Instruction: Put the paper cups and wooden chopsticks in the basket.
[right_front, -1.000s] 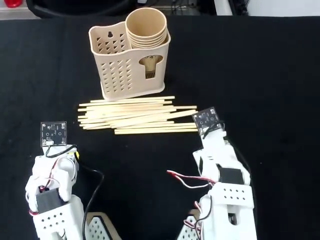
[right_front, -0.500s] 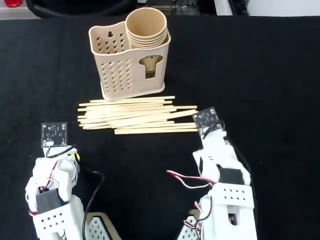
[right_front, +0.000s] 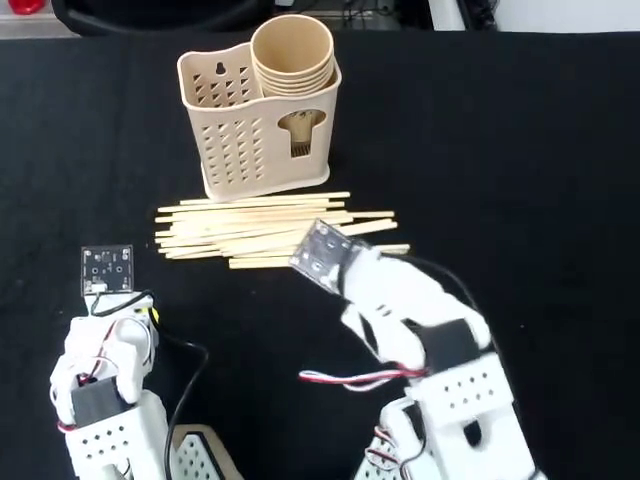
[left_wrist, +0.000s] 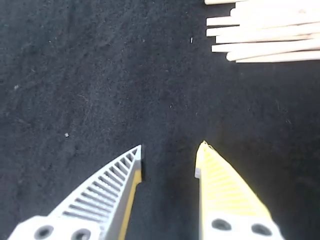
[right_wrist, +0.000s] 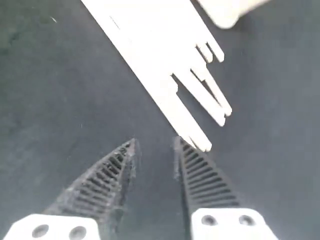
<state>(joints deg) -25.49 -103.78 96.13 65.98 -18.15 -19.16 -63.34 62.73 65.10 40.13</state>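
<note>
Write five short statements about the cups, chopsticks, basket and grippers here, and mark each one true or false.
1. The paper cups sit stacked in the basket. True.
2. The chopsticks are in the basket too. False: they lie piled on the table beside it.
3. The left gripper is shut on a chopstick. False: its fingers are open and empty.
4. The right gripper is open, close to the chopsticks' ends. True.
5. The basket lies on its side. False: it stands upright.
</note>
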